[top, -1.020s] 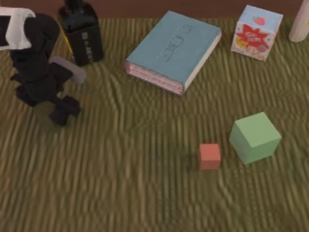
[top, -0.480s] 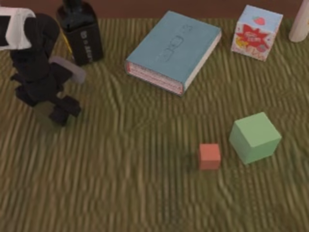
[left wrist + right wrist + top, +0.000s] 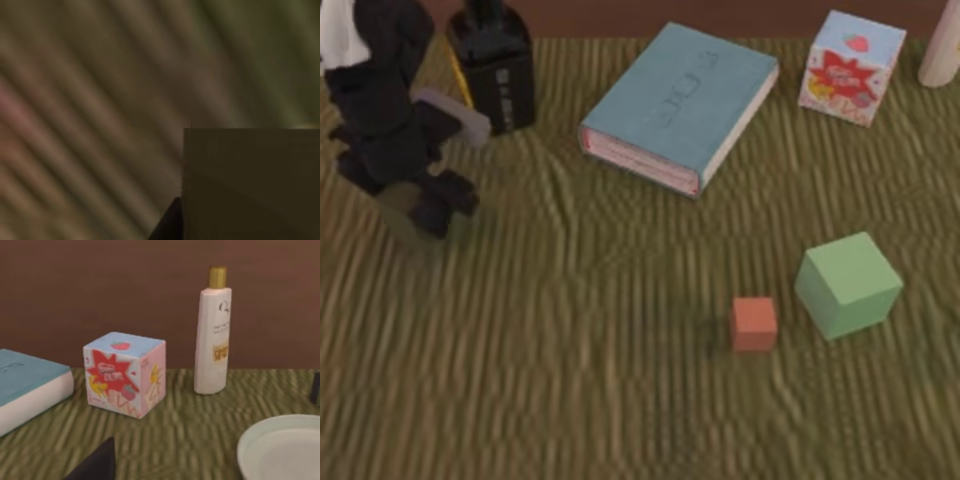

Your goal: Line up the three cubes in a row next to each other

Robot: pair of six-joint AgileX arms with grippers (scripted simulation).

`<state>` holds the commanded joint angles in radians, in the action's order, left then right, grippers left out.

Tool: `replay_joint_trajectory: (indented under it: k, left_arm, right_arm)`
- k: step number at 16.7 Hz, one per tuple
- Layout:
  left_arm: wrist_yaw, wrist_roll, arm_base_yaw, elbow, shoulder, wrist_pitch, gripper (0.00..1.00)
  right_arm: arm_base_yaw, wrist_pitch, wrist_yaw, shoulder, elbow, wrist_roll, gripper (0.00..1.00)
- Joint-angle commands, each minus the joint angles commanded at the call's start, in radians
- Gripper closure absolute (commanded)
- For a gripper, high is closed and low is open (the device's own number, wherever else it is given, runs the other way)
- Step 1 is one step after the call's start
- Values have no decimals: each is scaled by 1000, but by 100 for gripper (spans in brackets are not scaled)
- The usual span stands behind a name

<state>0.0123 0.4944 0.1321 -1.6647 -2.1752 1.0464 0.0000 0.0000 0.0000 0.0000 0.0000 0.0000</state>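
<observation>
The small salmon-red cube [image 3: 754, 323] rests on the green cloth right of centre, with the large light green cube [image 3: 847, 285] just to its right, a small gap between them. At the far left my left gripper [image 3: 432, 208] is shut on the dark olive cube [image 3: 402, 222], which is mostly hidden under the arm. In the left wrist view that cube [image 3: 250, 185] fills the near corner, a dark finger [image 3: 167, 225] against its side. My right arm is outside the top view; only a dark tip of its gripper [image 3: 95, 465] shows in the right wrist view.
A blue book [image 3: 680, 105] lies at the back centre. A black bottle [image 3: 492, 70] stands right behind the left arm. The strawberry carton [image 3: 851, 67] and a white bottle [image 3: 942, 45] stand back right. A white plate [image 3: 285, 450] shows in the right wrist view.
My left gripper has shifted back and to the left with the olive cube. The red and green cubes have not moved.
</observation>
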Motion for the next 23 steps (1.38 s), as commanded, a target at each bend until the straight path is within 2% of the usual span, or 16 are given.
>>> replay_joint_trajectory:
  k: [4, 9, 12, 16, 23]
  left_arm:
    - [-1, -4, -10, -65, 37, 99, 100]
    - [-1, -4, -4, -65, 34, 99, 100]
    - [-3, -69, 34, -83, 27, 107, 100]
    - [-7, -304, 165, -133, -2, 140, 100]
    - [-17, -938, 479, -218, -41, 206, 100]
  right_arm:
    - [0, 0, 0, 0, 0, 0, 0]
    - [0, 0, 0, 0, 0, 0, 0]
    - [0, 0, 0, 0, 0, 0, 0]
    - [0, 0, 0, 0, 0, 0, 0]
    - [0, 0, 0, 0, 0, 0, 0]
